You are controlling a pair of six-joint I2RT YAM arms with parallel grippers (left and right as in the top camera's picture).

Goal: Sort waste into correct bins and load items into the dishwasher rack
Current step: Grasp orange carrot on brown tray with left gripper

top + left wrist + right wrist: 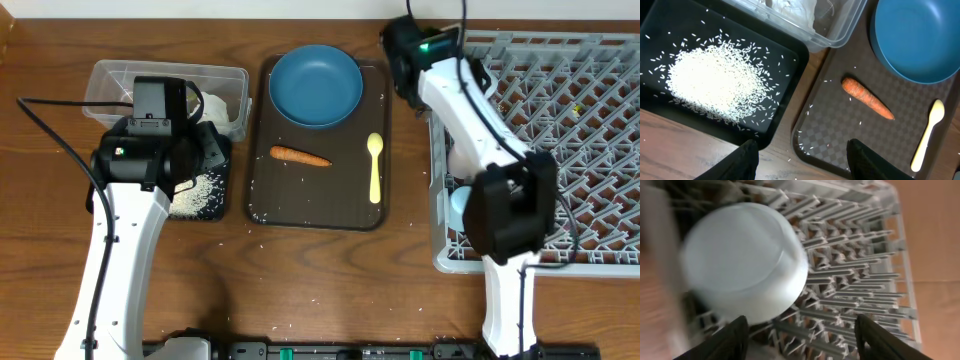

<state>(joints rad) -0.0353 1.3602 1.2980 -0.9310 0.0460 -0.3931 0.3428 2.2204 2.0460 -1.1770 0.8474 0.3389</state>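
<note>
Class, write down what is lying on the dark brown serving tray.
On the tray sit a blue plate, a carrot, a yellow spoon and a few loose rice grains. Whatever lies beneath the plate is covered, so it cannot be told.

Setting: robotics lab bench, staged as a dish-clearing station.

Reference: dark brown serving tray (262, 190), at the centre of a wood-grain tabletop (300, 290).

- Left of the tray: white-and-black robot arm (120, 250), with a loose black cable (45, 130) trailing over the wood.
- Right of the tray: second arm (470, 110), reaching over a grey dishwasher rack (600, 130) that sits directly on the tabletop.
- Near side of the tray, at the table edge: black mounting rail (330, 351) with green fittings.
- Kitchen props on the tray: dark blue plate (315, 85), carrot (300, 156), yellow plastic spoon (375, 165).
- Just left of the tray: clear plastic tub (110, 75) and shallow black tray (660, 20) holding loose white rice (715, 80).
</note>
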